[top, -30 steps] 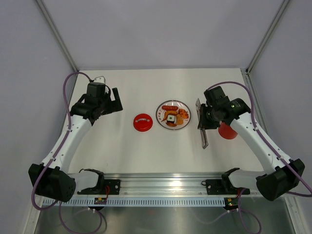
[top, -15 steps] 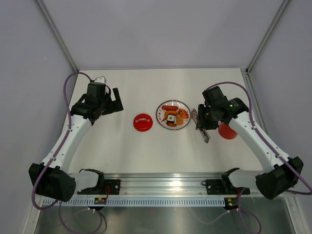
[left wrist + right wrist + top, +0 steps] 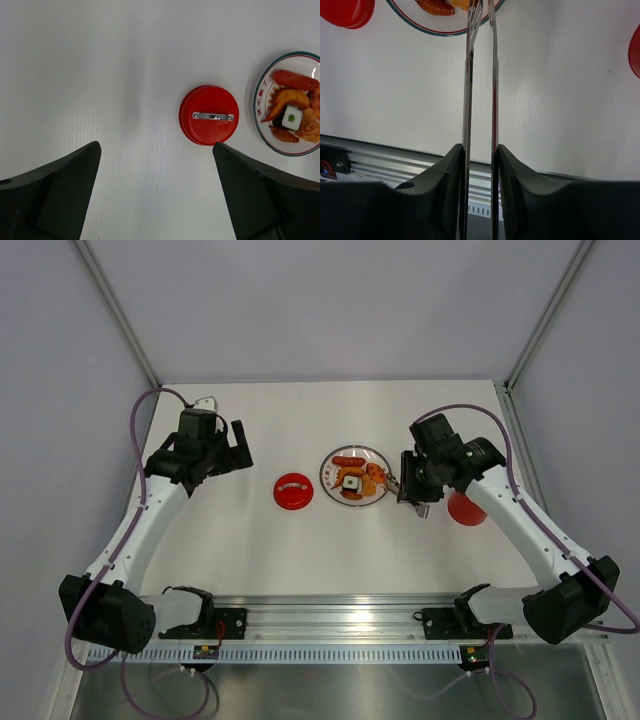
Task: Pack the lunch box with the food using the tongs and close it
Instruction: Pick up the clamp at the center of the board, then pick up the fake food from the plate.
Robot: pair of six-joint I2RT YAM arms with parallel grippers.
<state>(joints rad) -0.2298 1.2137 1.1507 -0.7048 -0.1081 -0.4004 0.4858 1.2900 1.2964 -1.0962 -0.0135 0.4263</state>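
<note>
The tongs point(image 3: 480, 90) are clamped between the fingers of the right gripper point(image 3: 480, 150), both metal arms pressed almost parallel. Their tips are seen at the right rim of the plate point(image 3: 330, 466), but whether any food is pinched cannot be told. The red tub point(image 3: 466, 508) is half hidden behind the right arm, and the fried bits point(image 3: 287, 97) are cut off at the frame edge. A second ago the tongs were held clear of the plate; they have since been swung to it. One lid point(image 3: 209, 115), one sausage point(image 3: 295, 80) and one roll point(image 3: 290, 117) are counted. The left gripper point(image 3: 157, 190) is spread wide, holding nothing.
</note>
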